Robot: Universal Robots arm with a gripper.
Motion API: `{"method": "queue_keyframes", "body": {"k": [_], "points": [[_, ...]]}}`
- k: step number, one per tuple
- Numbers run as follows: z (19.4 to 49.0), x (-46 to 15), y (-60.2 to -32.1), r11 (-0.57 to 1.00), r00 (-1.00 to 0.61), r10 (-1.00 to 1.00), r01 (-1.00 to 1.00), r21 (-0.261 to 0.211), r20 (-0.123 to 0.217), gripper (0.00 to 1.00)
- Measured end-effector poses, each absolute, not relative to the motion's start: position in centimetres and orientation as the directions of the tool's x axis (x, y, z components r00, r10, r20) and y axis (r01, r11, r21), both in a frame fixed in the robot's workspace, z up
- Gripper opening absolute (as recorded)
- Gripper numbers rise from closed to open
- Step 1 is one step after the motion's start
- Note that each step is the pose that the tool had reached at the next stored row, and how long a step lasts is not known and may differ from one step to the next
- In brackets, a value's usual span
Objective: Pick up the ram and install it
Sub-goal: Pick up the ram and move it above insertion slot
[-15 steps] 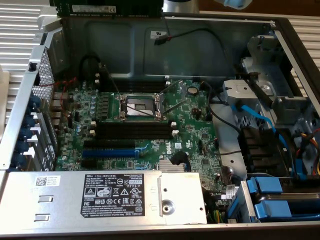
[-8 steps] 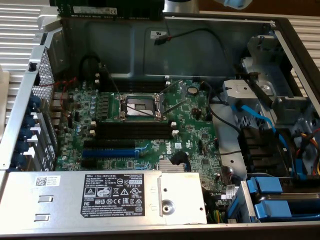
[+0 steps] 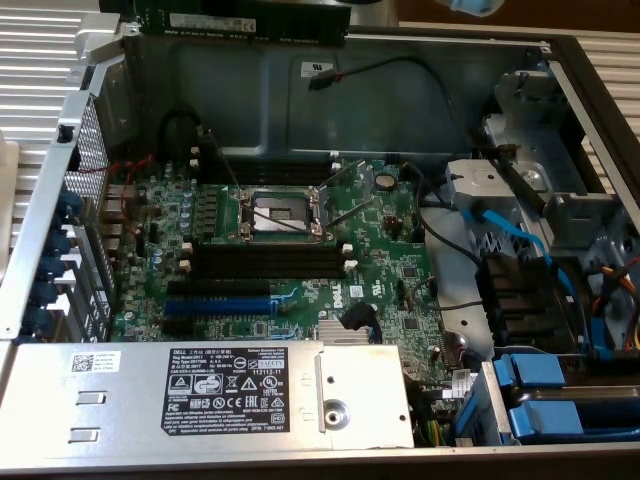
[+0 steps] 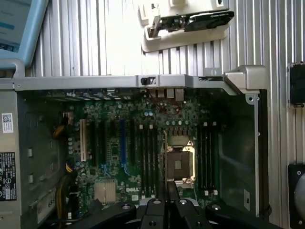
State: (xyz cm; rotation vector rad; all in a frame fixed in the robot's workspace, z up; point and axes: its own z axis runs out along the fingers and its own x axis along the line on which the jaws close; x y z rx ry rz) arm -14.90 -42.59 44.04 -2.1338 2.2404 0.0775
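Your colour list:
- Ram point(image 3: 240, 25): dark green, row of black chips.
- Motherboard point(image 3: 385, 265): green, speckled with small silver parts.
- Memory slots point(image 3: 270, 262): black, white end clips.
- Expansion slot point(image 3: 215, 303): blue.
- Power supply point(image 3: 140, 420): silver-grey, with a black label in white print.
- Cable point(image 3: 520, 240): blue.

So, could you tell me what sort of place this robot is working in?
Probably a computer assembly or repair bench: an open desktop case lies on a ribbed metal surface, its green motherboard and bare processor socket exposed, while the hand holds the ram over it.
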Motion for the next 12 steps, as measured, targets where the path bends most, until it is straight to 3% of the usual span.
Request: {"method": "queue_keyframes", "body": {"k": [12], "points": [[41.1,-13.3,-42.9,0.025,-0.026,-0.997,-1.0,0.017,-0.067,0.13]]}}
